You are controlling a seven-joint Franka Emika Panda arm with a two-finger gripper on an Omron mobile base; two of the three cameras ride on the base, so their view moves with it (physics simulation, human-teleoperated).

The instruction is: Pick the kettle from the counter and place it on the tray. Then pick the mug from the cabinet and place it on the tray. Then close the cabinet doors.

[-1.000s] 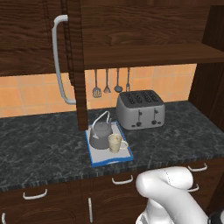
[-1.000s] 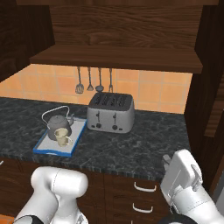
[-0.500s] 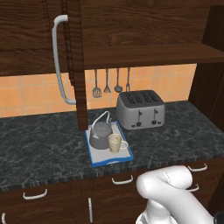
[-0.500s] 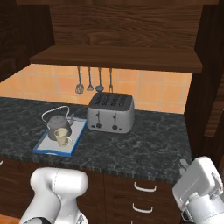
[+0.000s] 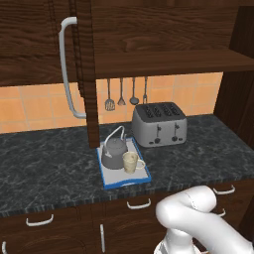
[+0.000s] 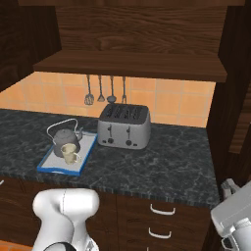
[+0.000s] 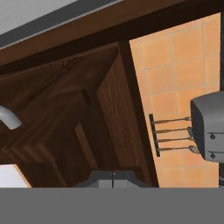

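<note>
Dark brown wood cabinet door [image 5: 84, 74]: stiff, hinged panel, stands open edge-on above tray [image 5: 144, 173], left of toaster [image 5: 158, 124]. Likely swings easily; push flat face or white bar handle [image 5: 67, 74]. Kettle [image 5: 114, 154], mug [image 5: 130, 162] on tray. Gripper jaws closed, empty.

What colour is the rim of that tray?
Blue, around a light grey surface; the tray shows best in the left base view.

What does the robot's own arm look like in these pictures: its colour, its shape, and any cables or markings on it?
The arm has smooth, glossy white shells with rounded, bulging segments. In the right base view a light grey, more angular part with small dark fittings shows at the lower right. No loose cables and no markings can be seen. The pincer's tips are too hidden in the hand view to describe.
</note>
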